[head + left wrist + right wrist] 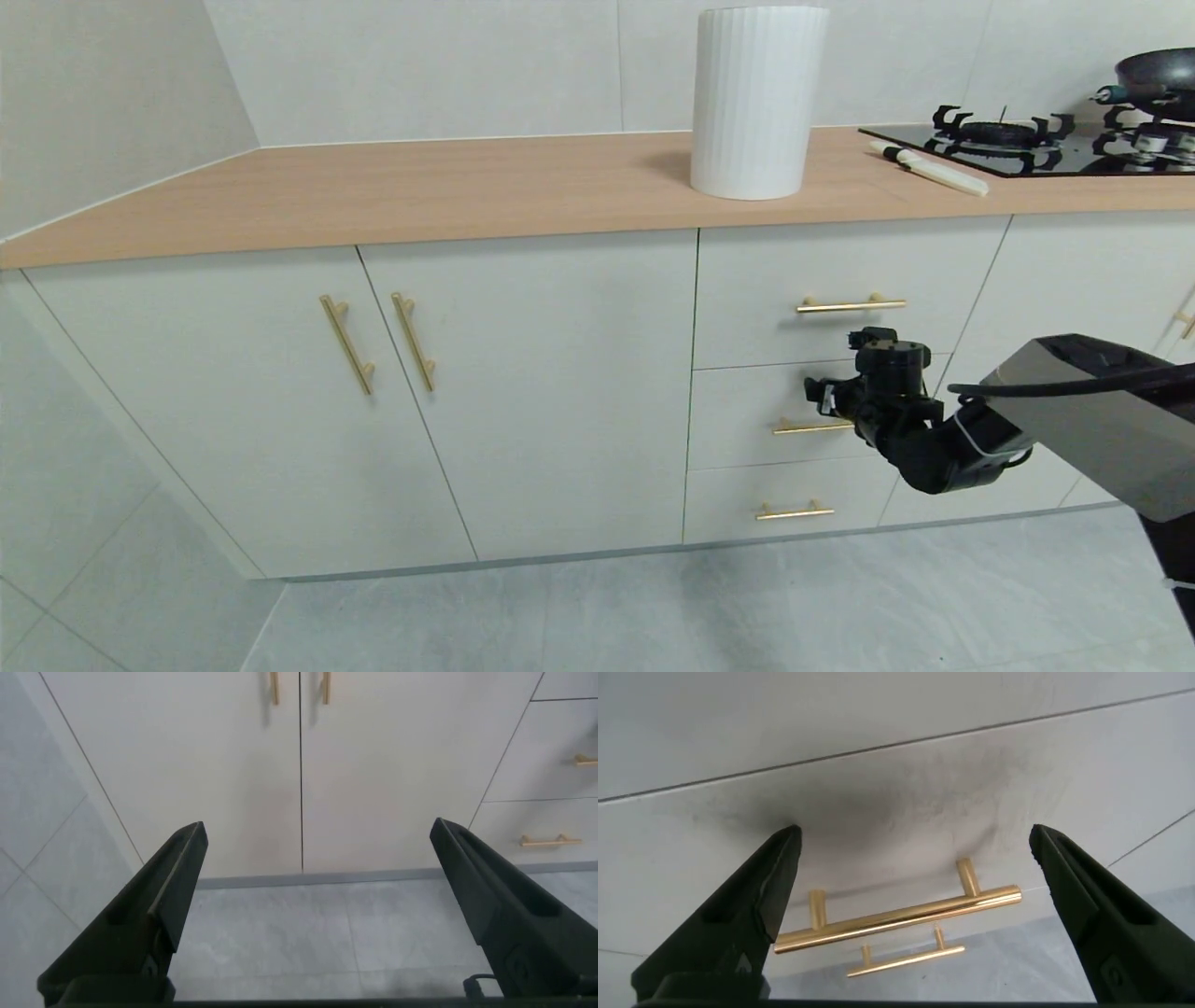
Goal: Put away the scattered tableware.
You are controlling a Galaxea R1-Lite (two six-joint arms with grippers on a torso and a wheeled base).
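The knife (pixel 929 170) is lying on the counter (pixel 467 187), high above the middle drawer handle (pixel 812 427) and off to its right, with its long axis slanting along the near edge of the stove (pixel 1027 145). Neither arm is near it.

Your right gripper (pixel 831 397) is hovering just in front of that handle, close to its right end, so the drawer looks like the step in hand. The fingers are standing wide apart and holding nothing. The handle is running level, and in the right wrist view it is lying along the line between the two fingers, not across it. As I judge it, you are going to need a wrist roll before closing on the bar.

Your left gripper (pixel 318 840) is hanging well to the left of the handle, spread wide and empty, facing the foot of the double doors (pixel 378 341).

A tall white ribbed cylinder (pixel 756 103) is standing on the counter straight above the handle. The grey tiled floor (pixel 653 607) is spreading out below it.
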